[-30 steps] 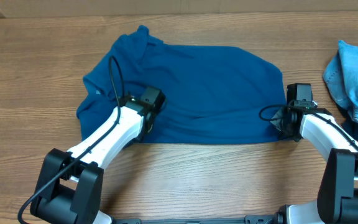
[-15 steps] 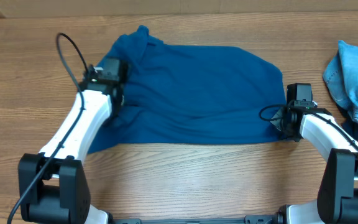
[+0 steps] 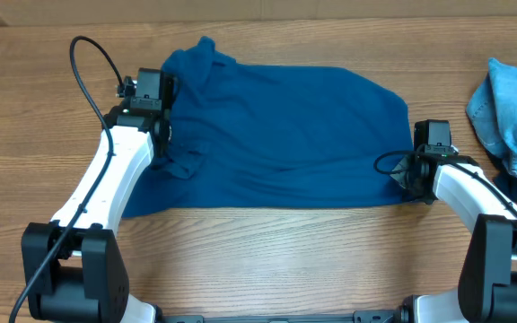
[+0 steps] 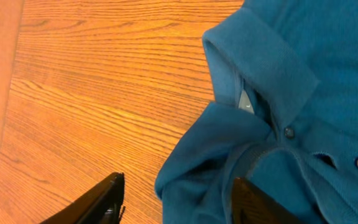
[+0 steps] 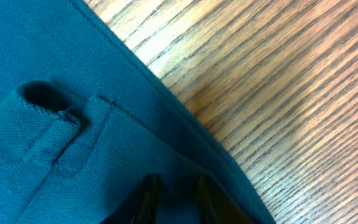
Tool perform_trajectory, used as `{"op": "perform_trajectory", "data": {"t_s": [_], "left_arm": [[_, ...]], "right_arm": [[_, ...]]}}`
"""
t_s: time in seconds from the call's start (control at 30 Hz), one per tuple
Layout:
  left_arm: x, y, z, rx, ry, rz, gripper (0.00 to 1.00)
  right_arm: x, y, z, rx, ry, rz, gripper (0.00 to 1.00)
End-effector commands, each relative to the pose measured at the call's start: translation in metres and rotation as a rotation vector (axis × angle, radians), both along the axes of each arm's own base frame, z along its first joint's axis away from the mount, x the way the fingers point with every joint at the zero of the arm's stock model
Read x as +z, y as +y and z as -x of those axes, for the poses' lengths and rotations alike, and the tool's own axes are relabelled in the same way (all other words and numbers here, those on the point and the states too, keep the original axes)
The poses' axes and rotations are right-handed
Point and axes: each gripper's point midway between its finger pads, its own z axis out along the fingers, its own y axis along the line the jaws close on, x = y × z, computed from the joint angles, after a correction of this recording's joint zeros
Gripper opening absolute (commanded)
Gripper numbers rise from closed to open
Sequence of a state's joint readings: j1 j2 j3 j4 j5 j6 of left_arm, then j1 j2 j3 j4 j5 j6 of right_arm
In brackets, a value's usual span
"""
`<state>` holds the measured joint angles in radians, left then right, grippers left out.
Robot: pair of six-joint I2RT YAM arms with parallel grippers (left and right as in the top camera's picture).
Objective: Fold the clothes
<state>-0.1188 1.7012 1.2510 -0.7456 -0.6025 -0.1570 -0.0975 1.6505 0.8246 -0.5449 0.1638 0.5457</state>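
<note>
Table (image 3: 267, 260): wood-grain top; both arm bases sit at near edge, L arm reaching far, R arm bent in short.
R gripper (image 5: 174, 198): near-right, at shirt's R edge. Fingers almost together, over the blue cloth by its hem, not pinching it; tips visible at bottom of frame in wrist view. Bare wood just beside.
Shirt (image 3: 285, 135): deep blue, plain, no print. Lies across mid-table btwn the two grippers, mostly flat w/ soft creases; near edge fairly straight, L side bunched and rumpled.
L gripper (image 4: 176, 202): farther back, at shirt's far-L corner, near collar. Jaws spread wide; one finger over bare wood, the other over cloth. A rumpled fold lies btwn them, not clamped.
Collar (image 4: 260, 56): stands folded, paler blue inside w/ a grey tag (image 4: 246, 102); two buttons (image 4: 289, 132) on the placket below it.
Cable (image 3: 88, 54): black loop off L wrist, arcing over bare wood at far L.
Pale garment (image 3: 510, 108): light-blue crumpled heap at R edge of table, well apart from shirt; something dark just nearer, unclear what.
</note>
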Motion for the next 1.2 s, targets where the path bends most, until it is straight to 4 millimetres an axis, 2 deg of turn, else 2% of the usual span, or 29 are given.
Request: {"op": "perform_trajectory", "data": {"t_s": [0.0,0.07,0.1,0.2,0.27,0.37,0.4,0.53,0.63,0.8,0.93,1.17], "left_arm": [[0.000,0.000,0.001,-0.005,0.031,0.024,0.36],[-0.012,-0.016,0.013,-0.043,0.105,0.099,0.32],[-0.018,-0.028,0.020,-0.065,0.141,0.158,0.33],[-0.035,-0.066,0.034,-0.137,0.215,0.330,0.46],[-0.046,-0.084,0.042,-0.177,0.243,0.370,0.57],[-0.068,-0.106,0.054,-0.240,0.271,0.380,0.64],[-0.071,-0.109,0.054,-0.249,0.266,0.382,0.62],[-0.080,-0.114,0.050,-0.271,0.236,0.388,0.35],[-0.086,-0.115,0.051,-0.274,0.228,0.394,0.27],[-0.095,-0.119,0.058,-0.297,0.277,0.414,0.07],[-0.105,-0.126,0.067,-0.335,0.338,0.448,0.04],[-0.111,-0.123,0.075,-0.377,0.397,0.423,0.04]], "right_arm": [[-0.017,-0.003,0.023,-0.015,0.088,0.004,0.26],[-0.017,-0.003,0.023,-0.015,0.088,0.004,0.26],[-0.017,-0.003,0.023,-0.015,0.088,0.004,0.26],[-0.017,-0.003,0.023,-0.015,0.088,0.005,0.26],[-0.017,-0.003,0.023,-0.015,0.088,0.004,0.26],[-0.017,-0.003,0.023,-0.015,0.088,0.004,0.26],[-0.017,-0.003,0.023,-0.015,0.088,0.004,0.26],[-0.017,-0.003,0.023,-0.015,0.088,0.004,0.26],[-0.017,-0.003,0.023,-0.015,0.088,0.004,0.26],[-0.017,-0.003,0.023,-0.015,0.088,0.004,0.26],[-0.017,-0.003,0.023,-0.015,0.089,0.004,0.26],[-0.017,-0.003,0.022,-0.016,0.083,0.005,0.26]]}}
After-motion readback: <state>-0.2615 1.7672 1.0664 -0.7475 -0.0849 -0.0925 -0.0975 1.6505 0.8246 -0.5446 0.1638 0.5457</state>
